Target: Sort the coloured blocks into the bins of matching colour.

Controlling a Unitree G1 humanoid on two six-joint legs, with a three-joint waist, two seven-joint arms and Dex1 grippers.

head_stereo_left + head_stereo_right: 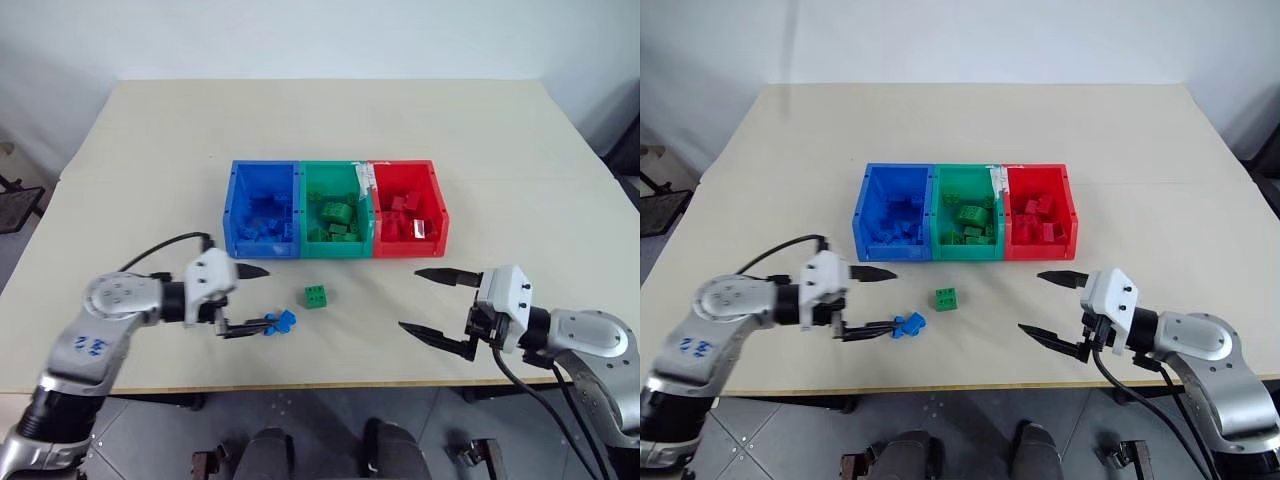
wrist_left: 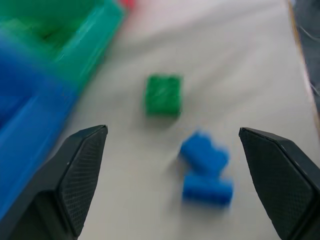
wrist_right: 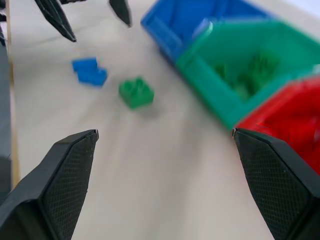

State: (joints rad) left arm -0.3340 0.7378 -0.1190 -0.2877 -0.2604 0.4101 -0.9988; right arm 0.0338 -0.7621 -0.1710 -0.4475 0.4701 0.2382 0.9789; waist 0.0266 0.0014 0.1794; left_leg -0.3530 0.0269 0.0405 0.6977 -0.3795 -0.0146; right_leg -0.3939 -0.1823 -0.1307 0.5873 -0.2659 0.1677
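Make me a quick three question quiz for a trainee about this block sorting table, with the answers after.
1. True or false: the left gripper is clamped on a block.
2. Which blocks lie loose on the table? A) one red, B) one green and a blue pair, C) two green.
3. Fill in: the middle bin is ____.

Key: 1 false, both it and the right gripper are open and empty. 2 B, green block, blue blocks. 3 green, green bin.

A robotics laboratory or test room. A plain beige tabletop (image 1: 150,150) stands against a bare white wall (image 1: 300,35) on a grey tiled floor (image 1: 150,440). It carries a staged sorting set: three joined bins (image 1: 335,208), blue, green and red, with toy blocks (image 1: 315,296). Cabled robot arms reach over its near edge.
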